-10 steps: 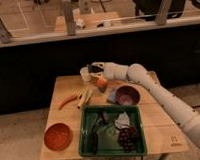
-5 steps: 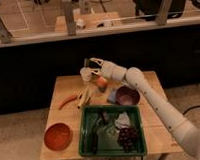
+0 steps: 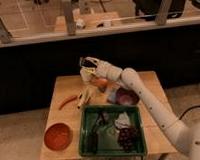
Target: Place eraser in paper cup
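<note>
Camera view: gripper (image 3: 87,65) hangs over the back of the table (image 3: 148,82), jaws pinched on what looks like the eraser (image 3: 82,60). The cup (image 3: 87,75) seems right below. Carry step; next, center over the rim and let go.

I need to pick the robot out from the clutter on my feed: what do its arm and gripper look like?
The arm is white, made of smooth rounded tube segments with thicker joints. Small dark dots can be made out along the segments. The gripper, above the far edge of the table, is pale cream with a dark piece at its top.
</note>
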`<state>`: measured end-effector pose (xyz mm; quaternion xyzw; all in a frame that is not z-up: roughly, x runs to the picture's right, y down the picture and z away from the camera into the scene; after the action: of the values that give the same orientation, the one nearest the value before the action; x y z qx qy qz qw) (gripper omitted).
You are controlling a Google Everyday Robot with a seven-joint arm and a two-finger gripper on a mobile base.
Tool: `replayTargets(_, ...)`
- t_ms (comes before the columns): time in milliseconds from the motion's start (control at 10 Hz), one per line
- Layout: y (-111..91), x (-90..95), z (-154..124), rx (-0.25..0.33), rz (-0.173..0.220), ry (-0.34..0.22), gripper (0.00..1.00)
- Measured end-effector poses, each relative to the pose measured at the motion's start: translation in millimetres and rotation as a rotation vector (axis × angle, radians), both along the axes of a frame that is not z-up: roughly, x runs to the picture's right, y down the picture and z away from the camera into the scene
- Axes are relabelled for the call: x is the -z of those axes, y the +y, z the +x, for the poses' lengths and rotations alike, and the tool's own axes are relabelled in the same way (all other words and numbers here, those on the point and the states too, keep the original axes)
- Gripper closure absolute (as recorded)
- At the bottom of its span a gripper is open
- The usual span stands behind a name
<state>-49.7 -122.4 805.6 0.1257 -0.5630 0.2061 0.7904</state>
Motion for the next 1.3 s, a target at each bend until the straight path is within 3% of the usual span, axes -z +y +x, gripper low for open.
replayTargets(400, 3.0, -14.7, -12.0, 0.009, -0.05, -0.015, 1.0)
replayTargets(1000, 4.9, -34.8, -21.4, 0.022, -0.077, -0.019, 1.0)
replayTargets(1300, 3.3, -49.4, -14.0, 0.022, -0.083, 0.005, 1.0)
